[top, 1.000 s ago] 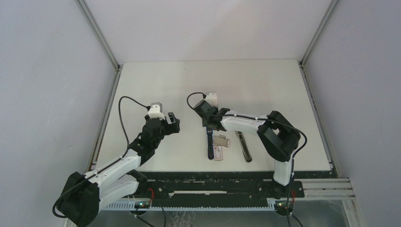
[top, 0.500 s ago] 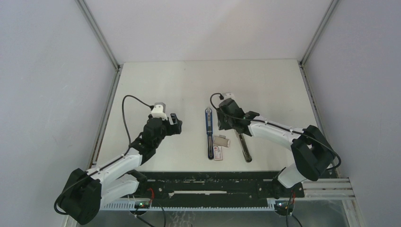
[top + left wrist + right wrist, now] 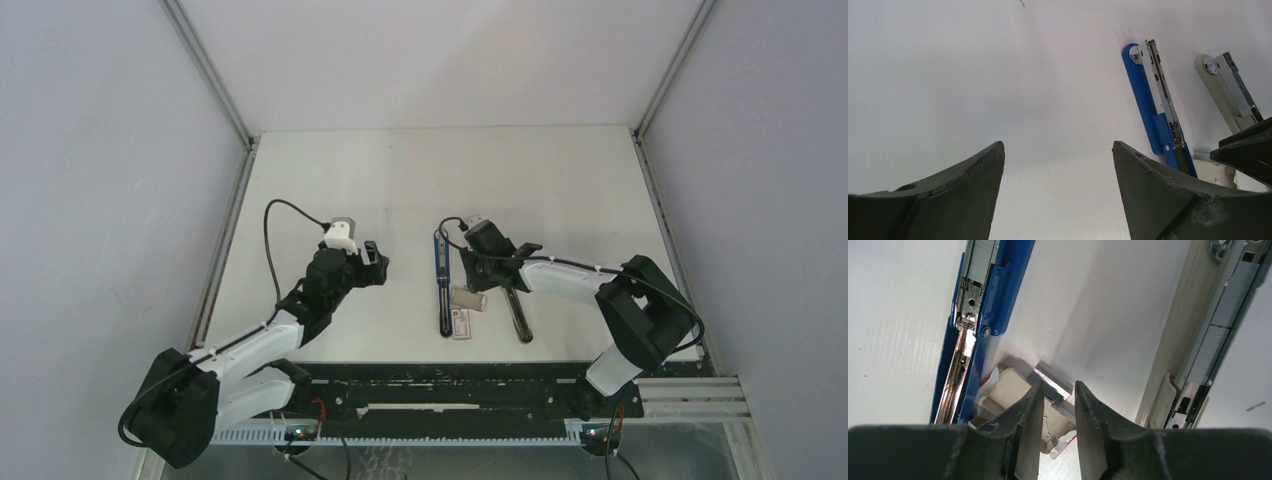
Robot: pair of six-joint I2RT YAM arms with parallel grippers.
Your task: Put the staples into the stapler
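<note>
Between blue stapler (image 3: 1008, 285) and beige stapler (image 3: 1178, 315), right gripper (image 3: 1058, 386) hovered, jaws narrowly apart, apparently empty. Staples (image 3: 1053, 382) lay just beyond tips, long axis crossing the gap. Left gripper (image 3: 1057, 146) wide open, empty, farther off.

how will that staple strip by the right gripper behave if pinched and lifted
Thin and short, the staple strip is probably light and stiff, though it may snap apart. Its shiny metal could slip from the right gripper.
</note>
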